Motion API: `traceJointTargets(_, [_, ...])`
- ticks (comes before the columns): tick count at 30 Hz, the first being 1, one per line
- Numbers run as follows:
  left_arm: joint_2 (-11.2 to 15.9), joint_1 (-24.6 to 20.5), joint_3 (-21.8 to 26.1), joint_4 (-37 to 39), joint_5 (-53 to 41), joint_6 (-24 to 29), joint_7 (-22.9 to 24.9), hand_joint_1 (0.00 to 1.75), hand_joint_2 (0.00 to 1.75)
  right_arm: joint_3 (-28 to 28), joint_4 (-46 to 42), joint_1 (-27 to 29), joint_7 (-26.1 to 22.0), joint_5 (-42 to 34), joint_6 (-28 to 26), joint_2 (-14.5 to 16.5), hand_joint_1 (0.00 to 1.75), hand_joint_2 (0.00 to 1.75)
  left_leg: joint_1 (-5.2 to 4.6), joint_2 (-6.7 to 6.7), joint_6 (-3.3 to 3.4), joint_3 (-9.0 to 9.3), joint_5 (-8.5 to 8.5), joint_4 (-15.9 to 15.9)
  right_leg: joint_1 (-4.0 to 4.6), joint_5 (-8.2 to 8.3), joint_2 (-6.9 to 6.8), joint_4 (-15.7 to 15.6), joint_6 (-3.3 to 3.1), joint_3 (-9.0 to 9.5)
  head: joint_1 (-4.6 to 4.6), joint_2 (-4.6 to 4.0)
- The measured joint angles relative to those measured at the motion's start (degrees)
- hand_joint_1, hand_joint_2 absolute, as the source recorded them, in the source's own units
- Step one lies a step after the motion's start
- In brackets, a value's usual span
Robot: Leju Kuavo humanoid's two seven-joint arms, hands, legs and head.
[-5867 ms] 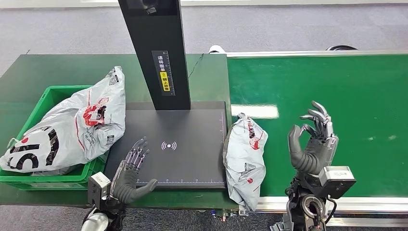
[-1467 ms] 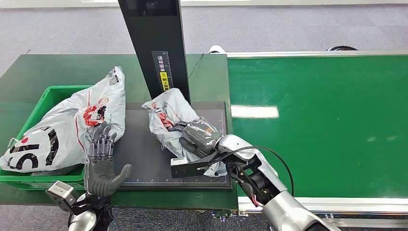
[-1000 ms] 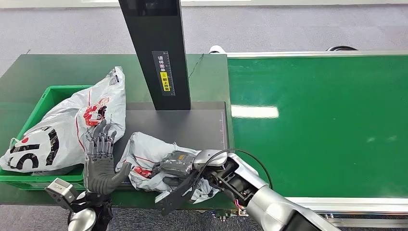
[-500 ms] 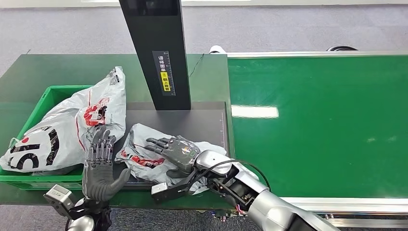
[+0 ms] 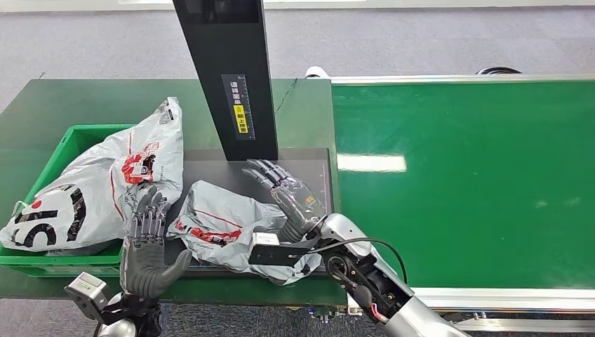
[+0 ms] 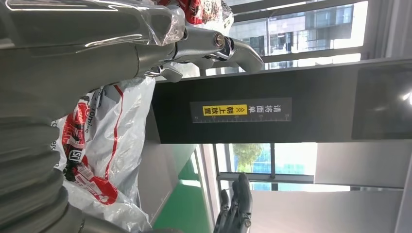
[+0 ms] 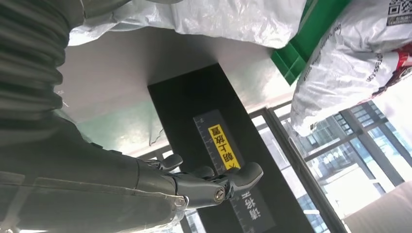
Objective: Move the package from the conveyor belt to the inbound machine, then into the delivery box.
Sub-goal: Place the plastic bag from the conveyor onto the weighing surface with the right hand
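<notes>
Package laid on the inbound machine, both hands free.
The conveyor belt point(image 5: 463, 175) lies rightward; the package point(image 5: 217, 225) rests across the inbound machine point(image 5: 295, 184) pad's front half. The right hand point(image 5: 288, 196) is spread above it, the left hand point(image 5: 144, 242) spread beside it.

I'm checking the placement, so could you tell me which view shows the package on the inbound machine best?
The head view: the whole package lies on the scanner plate. Both wrist views catch just crumpled parts of its plastic.

Right arm hides pkg's point(image 5: 217, 226) near-right corner.
</notes>
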Motion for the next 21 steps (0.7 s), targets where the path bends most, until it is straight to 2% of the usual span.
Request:
traceJointTargets(2, [0.0,0.0,0.0,-0.1,-0.1,-0.1,0.0,0.00,1.75,-0.4,-0.5,0.3,-0.3,-0.7,0.2,-0.2,0.00,1.75,0.00,0.00,0.00,0.00,0.00,0.0,0.00,0.00,0.00,0.0,0.00,0.00,0.01,0.00])
traceJointTargets(4, [0.0,0.0,-0.1,-0.1,-0.8,-0.7,0.4,0.00,1.75,-1.4,-1.2,1.0,-2.3,-4.6,2.3,-0.2,0.00,1.75,0.00,-0.01,0.00,0.00,0.00,0.0,0.00,0.00,0.00,0.0,0.00,-0.02,0.00,0.00])
traceJointTargets(8, [0.2,-0.9,-1.0,0.7,-3.3,-3.1,1.2,0.00,1.75,-5.5,-4.1,4.8,-10.2,-20.9,13.1,-0.4,0.00,1.75,-0.01,-0.08,0.00,-0.03,0.00,0.0,-0.01,-0.01,-0.05,0.0,0.01,-0.03,0.01,0.00])
traceJointTargets(13, [0.8,-3.5,-3.5,3.6,-6.5,-4.7,2.5,0.00,1.75,-11.8,-10.6,11.7,-16.6,-34.5,24.8,-0.4,0.00,1.75,-0.01,-0.08,0.01,-0.05,-0.01,0.0,-0.01,-0.01,-0.07,0.0,0.01,-0.04,0.00,0.00])
traceJointTargets(16, [1.3,-5.3,-5.6,5.5,-12.6,-2.9,4.6,0.00,1.75,-15.6,-15.0,15.4,-17.2,-37.3,26.8,-0.2,0.00,1.75,-0.01,-0.08,0.01,-0.05,-0.01,0.0,-0.01,-0.01,-0.08,0.0,0.01,-0.05,0.00,0.00])
traceJointTargets(21, [2.6,-10.3,-10.3,8.1,-26.8,2.4,9.6,0.00,1.75,-22.3,-21.6,21.3,-17.2,-36.2,27.9,0.4,0.00,1.75,-0.01,-0.12,0.02,-0.04,0.00,0.0,-0.01,-0.01,-0.11,0.0,0.01,-0.05,0.01,0.00])
